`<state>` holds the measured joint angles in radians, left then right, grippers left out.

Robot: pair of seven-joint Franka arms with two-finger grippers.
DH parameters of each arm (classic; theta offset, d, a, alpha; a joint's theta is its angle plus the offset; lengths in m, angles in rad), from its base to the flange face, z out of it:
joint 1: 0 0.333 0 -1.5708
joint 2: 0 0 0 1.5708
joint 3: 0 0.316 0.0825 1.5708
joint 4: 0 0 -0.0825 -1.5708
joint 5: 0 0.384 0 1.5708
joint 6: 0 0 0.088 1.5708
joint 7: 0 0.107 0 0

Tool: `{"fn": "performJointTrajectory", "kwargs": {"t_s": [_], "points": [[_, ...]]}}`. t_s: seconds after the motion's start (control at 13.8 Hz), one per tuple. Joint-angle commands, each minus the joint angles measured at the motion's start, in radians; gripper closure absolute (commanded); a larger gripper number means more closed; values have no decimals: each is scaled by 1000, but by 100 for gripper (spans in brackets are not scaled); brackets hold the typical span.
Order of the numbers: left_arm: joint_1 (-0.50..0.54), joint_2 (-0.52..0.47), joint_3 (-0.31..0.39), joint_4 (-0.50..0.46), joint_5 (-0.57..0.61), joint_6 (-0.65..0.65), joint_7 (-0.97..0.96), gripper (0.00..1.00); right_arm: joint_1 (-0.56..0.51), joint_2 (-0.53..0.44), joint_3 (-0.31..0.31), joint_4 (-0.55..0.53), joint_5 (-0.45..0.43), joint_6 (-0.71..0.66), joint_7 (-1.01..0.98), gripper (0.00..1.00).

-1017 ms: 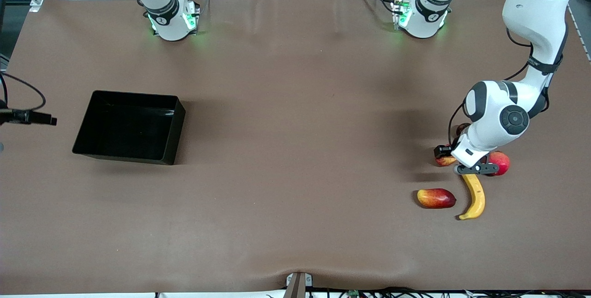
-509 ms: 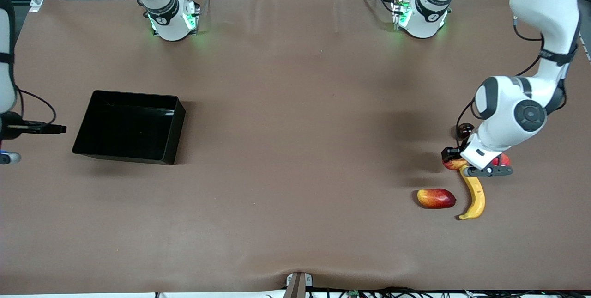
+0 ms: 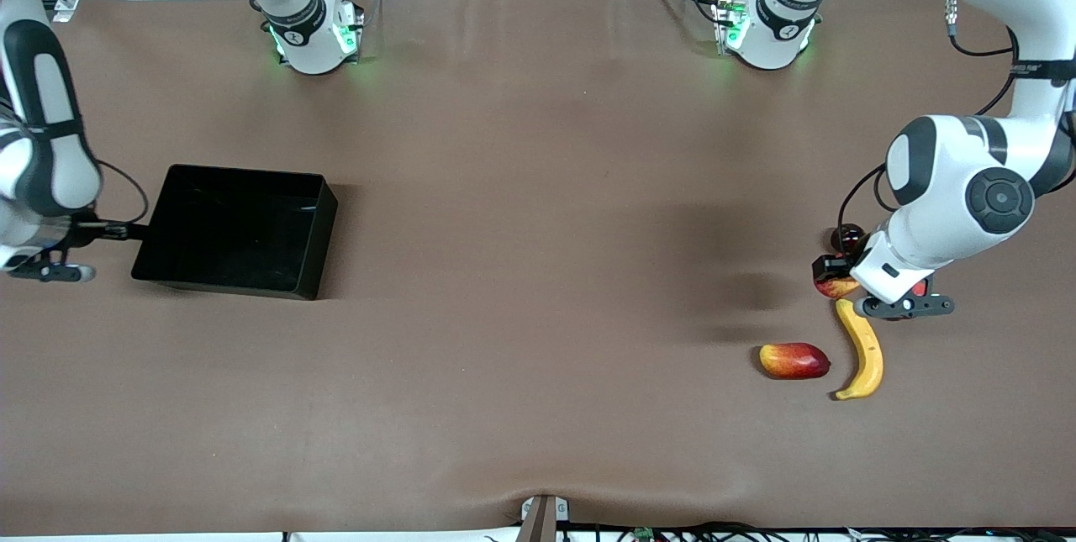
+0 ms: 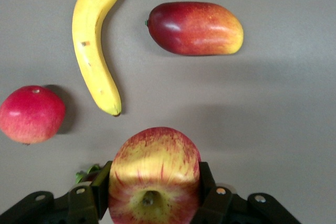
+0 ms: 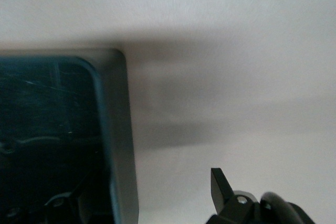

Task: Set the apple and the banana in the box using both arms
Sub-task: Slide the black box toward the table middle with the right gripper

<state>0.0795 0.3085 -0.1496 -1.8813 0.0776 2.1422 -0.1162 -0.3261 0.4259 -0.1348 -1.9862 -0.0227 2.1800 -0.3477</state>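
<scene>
My left gripper [image 3: 834, 277] is shut on the apple [image 3: 835, 288], red with yellow streaks, and holds it well above the table by the banana's upper tip. In the left wrist view the apple [image 4: 154, 177] sits between the two fingers [image 4: 100, 184]. The yellow banana [image 3: 863, 350] lies on the table nearer the camera; it also shows in the left wrist view [image 4: 94, 40]. The black box [image 3: 235, 231] stands toward the right arm's end. My right gripper [image 3: 46, 271] hangs open and empty beside the box's outer wall [image 5: 118, 145]; one finger [image 5: 220, 184] shows.
A red-yellow mango-like fruit [image 3: 794, 360] lies beside the banana. A red-pink round fruit [image 4: 31, 114] sits under the left hand. A dark fruit [image 3: 847, 235] lies just farther from the camera. Brown table between the box and the fruits.
My left gripper has risen and shifted toward the left arm's end with the apple in it. My right arm has swung into view and closed in on the box.
</scene>
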Motion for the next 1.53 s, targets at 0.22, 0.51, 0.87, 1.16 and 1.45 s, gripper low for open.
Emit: {"fn": "performJointTrajectory", "kwargs": {"t_s": [0.22, 0.51, 0.87, 1.16, 1.45], "points": [[0, -32, -37, 73, 11, -120, -22, 100, -8, -33, 20, -46, 49, -29, -11, 100], [-3, -29, -62, 142, 10, -194, -88, 100, 9, -67, 24, -1, 50, -170, -13, 100], [-3, -31, -68, 160, 10, -214, -88, 100, 93, -105, 34, 218, 86, -532, 6, 100], [2, -38, -74, 160, 10, -229, -88, 100, 258, -116, 34, 401, 168, -788, 252, 100], [5, -46, -74, 179, 8, -255, -95, 100, 476, -147, 34, 408, 245, -787, 392, 100]]}}
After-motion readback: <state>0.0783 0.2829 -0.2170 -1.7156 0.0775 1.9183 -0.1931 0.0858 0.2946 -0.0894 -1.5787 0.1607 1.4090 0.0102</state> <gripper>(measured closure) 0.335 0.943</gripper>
